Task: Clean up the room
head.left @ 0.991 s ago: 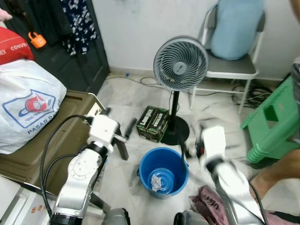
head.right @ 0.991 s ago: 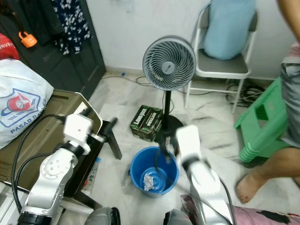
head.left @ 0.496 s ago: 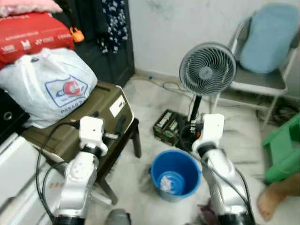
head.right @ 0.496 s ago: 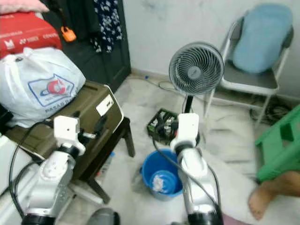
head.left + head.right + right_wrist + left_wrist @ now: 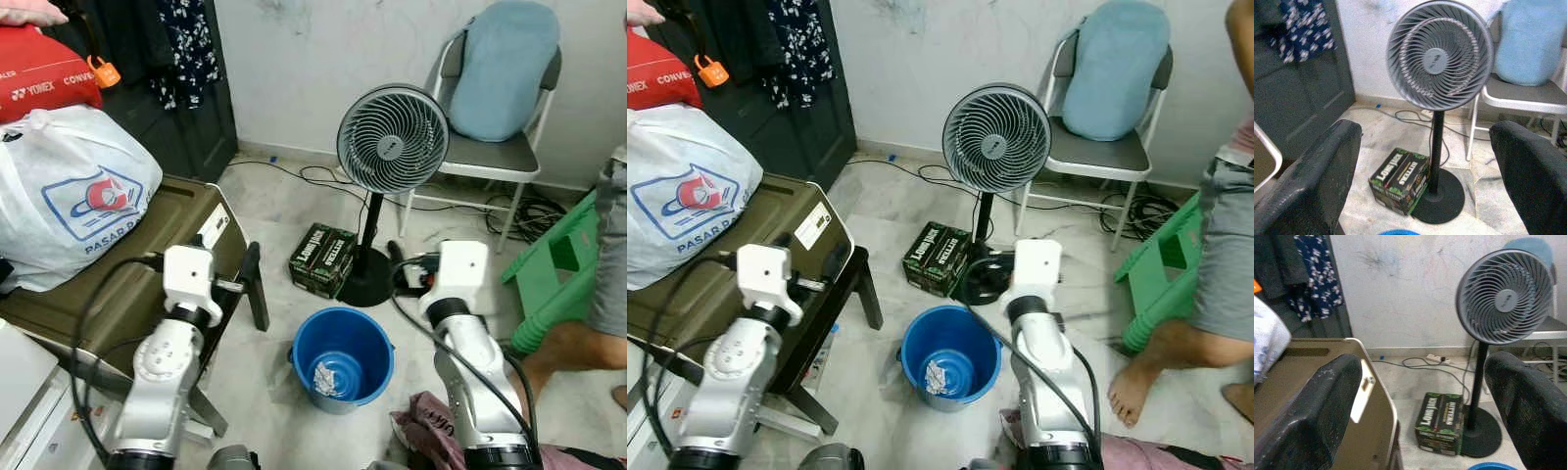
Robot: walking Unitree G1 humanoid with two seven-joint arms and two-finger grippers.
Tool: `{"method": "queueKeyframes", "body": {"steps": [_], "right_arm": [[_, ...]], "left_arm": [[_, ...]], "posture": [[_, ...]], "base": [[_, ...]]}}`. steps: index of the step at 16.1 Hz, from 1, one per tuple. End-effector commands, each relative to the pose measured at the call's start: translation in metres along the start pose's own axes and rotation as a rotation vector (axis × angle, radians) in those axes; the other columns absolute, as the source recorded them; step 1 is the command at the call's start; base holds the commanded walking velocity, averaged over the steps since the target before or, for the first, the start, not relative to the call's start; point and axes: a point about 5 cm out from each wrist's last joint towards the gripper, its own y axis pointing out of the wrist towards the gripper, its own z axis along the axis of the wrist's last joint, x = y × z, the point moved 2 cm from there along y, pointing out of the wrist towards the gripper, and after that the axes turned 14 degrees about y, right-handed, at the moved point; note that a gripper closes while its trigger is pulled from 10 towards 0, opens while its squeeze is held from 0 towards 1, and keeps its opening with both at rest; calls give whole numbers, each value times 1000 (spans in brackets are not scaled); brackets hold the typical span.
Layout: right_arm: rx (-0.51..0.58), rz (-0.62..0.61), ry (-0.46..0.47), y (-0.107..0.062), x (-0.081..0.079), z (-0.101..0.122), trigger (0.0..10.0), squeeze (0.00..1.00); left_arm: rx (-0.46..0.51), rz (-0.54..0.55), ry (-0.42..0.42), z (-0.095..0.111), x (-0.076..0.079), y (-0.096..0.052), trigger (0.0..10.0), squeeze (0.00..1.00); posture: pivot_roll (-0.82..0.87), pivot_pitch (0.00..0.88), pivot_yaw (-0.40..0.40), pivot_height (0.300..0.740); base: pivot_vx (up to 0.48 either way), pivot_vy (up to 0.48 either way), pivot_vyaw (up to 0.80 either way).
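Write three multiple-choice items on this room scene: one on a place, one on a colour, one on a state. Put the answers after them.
1. Where is the green-and-black carton?
A. On the floor beside the fan's base
B. On the chair seat
C. Inside the bucket

2. What colour is the bucket?
A. Red
B. Blue
C. White

3. How is the left claw?
A. Shut on the carton
B. Shut on crumpled paper
C. Open, holding nothing

Answers:
1. A: the carton lies on the tiles next to the round base of the standing fan.
2. B: its wall and rim are blue, with crumpled paper at the bottom.
3. C: the left wrist view shows its two fingers wide apart with nothing between them.
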Motion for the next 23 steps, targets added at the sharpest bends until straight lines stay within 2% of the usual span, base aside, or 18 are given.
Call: {"method": "queueKeyframes", "body": {"steps": [1,4,6,8,10,12,14,17,18,20,23], "right_arm": [[32,-1,4,0,-2,7,10000,0],[45,26,-58,-4,-4,8,10000,0],[36,4,-63,0,3,6,10000,0],[54,25,-60,8,-2,13,10000,0],[65,57,-59,13,-13,18,10000,0],[63,80,-75,10,-20,16,10000,0],[68,93,-72,8,-23,16,10000,0],[62,84,-78,5,-18,13,10000,0],[42,58,-85,-2,-9,7,10000,0],[28,63,-119,-11,-6,2,10000,0],[4,25,-138,-23,7,-2,10000,0]], "left_arm": [[22,2,14,6,-4,2,10000,0],[-3,9,15,0,-3,-4,10000,0],[-6,-26,17,-1,3,-6,10000,0],[-8,-31,21,-1,2,-7,10000,0],[35,-44,58,10,0,4,10000,0],[46,-17,63,15,-5,6,10000,0],[35,17,66,15,-10,2,10000,0],[17,6,70,9,-4,-6,10000,0],[-23,25,64,1,-6,-13,10000,0],[-73,-7,50,-11,-1,-25,10000,0],[-71,-24,54,-10,6,-29,10000,0]], "posture": [[-40,0,14,740],[-26,0,-9,740],[-22,0,-9,740],[-37,0,2,740],[-27,0,-28,740],[-31,0,-27,740],[-27,6,-20,740],[-20,7,-4,740],[-40,5,15,740],[-72,15,28,740],[-77,17,11,740]], "base": [[0,0,0],[0,0,533],[0,0,800],[0,0,800],[0,0,800],[0,0,800],[0,0,800],[0,0,800],[0,0,800],[0,0,800],[0,0,800]]}}
